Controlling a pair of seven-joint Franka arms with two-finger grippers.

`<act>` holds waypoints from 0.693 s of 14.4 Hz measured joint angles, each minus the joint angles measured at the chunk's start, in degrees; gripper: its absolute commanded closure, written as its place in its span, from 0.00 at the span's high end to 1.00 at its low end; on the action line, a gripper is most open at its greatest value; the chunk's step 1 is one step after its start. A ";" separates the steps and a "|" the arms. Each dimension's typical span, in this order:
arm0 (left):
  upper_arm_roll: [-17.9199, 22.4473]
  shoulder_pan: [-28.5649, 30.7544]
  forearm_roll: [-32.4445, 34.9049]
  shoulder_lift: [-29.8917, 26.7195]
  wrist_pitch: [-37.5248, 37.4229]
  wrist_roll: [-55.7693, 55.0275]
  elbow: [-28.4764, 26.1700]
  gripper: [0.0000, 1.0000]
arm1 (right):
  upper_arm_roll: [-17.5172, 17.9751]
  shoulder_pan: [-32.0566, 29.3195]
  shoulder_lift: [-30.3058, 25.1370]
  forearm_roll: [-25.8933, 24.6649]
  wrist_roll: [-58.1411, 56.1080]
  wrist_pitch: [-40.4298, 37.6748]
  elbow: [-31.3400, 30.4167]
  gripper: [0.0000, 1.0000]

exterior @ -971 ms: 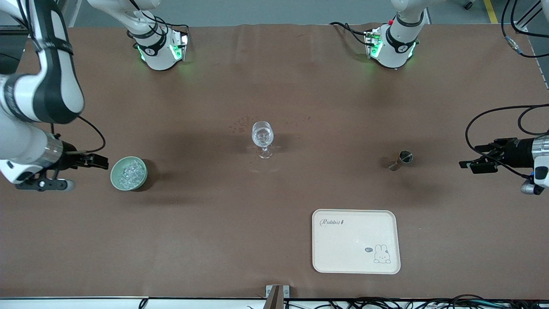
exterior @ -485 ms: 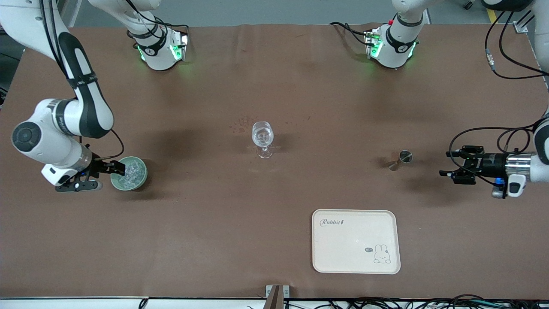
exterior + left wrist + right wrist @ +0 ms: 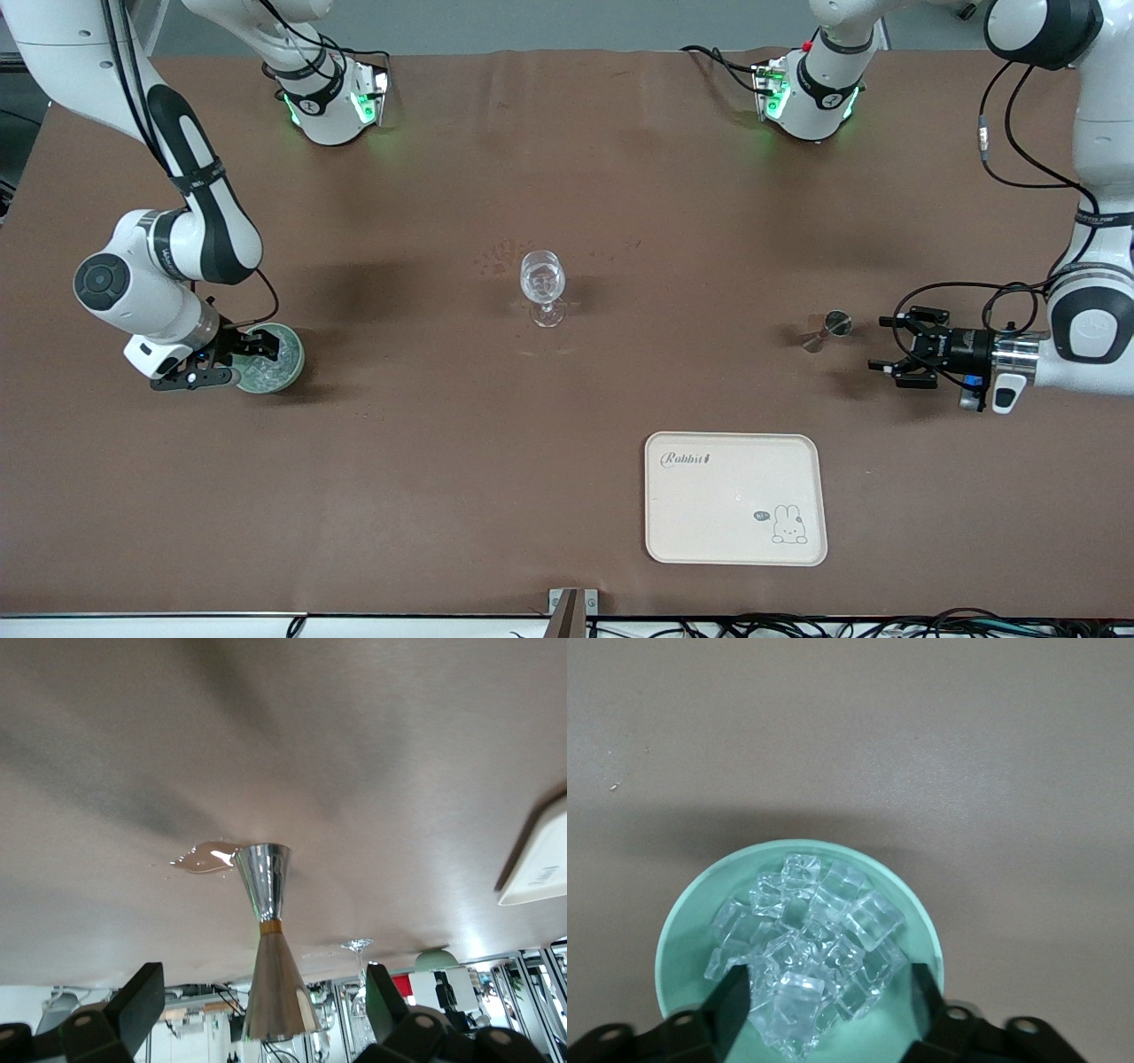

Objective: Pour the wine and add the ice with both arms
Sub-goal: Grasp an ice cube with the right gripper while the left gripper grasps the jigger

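A pale green bowl [image 3: 296,363] [image 3: 682,939] of ice [image 3: 273,368] [image 3: 819,930] sits toward the right arm's end of the table. My right gripper [image 3: 255,347] [image 3: 826,997] reaches into the bowl, open, its fingers either side of several cubes. A silver hourglass jigger [image 3: 828,329] [image 3: 264,886] stands toward the left arm's end. My left gripper [image 3: 880,344] [image 3: 263,988] is level with it and just short of it, open, with the jigger framed between its fingers. A stemmed wine glass [image 3: 542,283] [image 3: 358,950] stands mid-table. The wine is out of view.
A cream tray [image 3: 735,496] [image 3: 540,868] with a rabbit print lies nearer to the front camera than the jigger. A small wet patch [image 3: 208,857] lies on the brown tabletop beside the jigger. Both arm bases stand along the table's back edge.
My right gripper has come in from the table's end and dipped its fingers into the bowl. My left gripper has slid from the table's end toward the jigger.
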 measured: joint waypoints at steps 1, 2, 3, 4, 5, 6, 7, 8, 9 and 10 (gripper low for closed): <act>0.00 0.04 -0.74 0.74 -0.19 -0.02 0.00 1.00 | 0.02 0.10 0.00 0.00 0.00 0.00 -0.07 0.59; 0.02 0.11 -1.98 1.46 -0.55 -0.05 0.00 1.00 | 0.04 0.17 0.00 0.00 -0.01 -0.01 -0.12 0.59; 0.03 0.16 -3.58 2.25 -1.15 -0.05 -0.02 1.00 | 0.04 0.21 0.00 0.00 -0.01 -0.01 -0.17 0.58; 0.03 0.16 -5.09 3.06 -1.79 -0.05 -0.02 0.98 | 0.04 0.22 0.00 0.00 -0.01 -0.02 -0.24 0.56; 0.02 0.12 -6.27 3.83 -2.05 -0.05 -0.02 0.96 | 0.05 0.23 0.00 0.00 -0.02 -0.03 -0.37 0.56; 0.01 0.07 -7.14 4.49 -2.17 -0.05 -0.02 0.94 | 0.05 0.24 0.00 0.00 -0.02 -0.03 -0.53 0.54; -0.01 0.01 -7.52 5.08 -2.22 -0.06 -0.02 0.93 | 0.05 0.24 0.00 0.00 -0.02 -0.04 -0.68 0.52; -0.05 -0.06 -7.69 5.56 -2.23 -0.06 -0.02 0.93 | 0.06 0.24 0.00 0.00 -0.02 -0.06 -0.79 0.52; -0.09 -0.08 -7.79 5.97 -2.24 -0.06 -0.02 0.92 | 0.06 0.24 0.00 0.00 -0.02 -0.09 -0.84 0.52; -0.10 -0.08 -7.83 6.31 -2.25 -0.06 -0.02 0.90 | 0.06 0.24 0.00 0.00 -0.02 -0.12 -0.86 0.52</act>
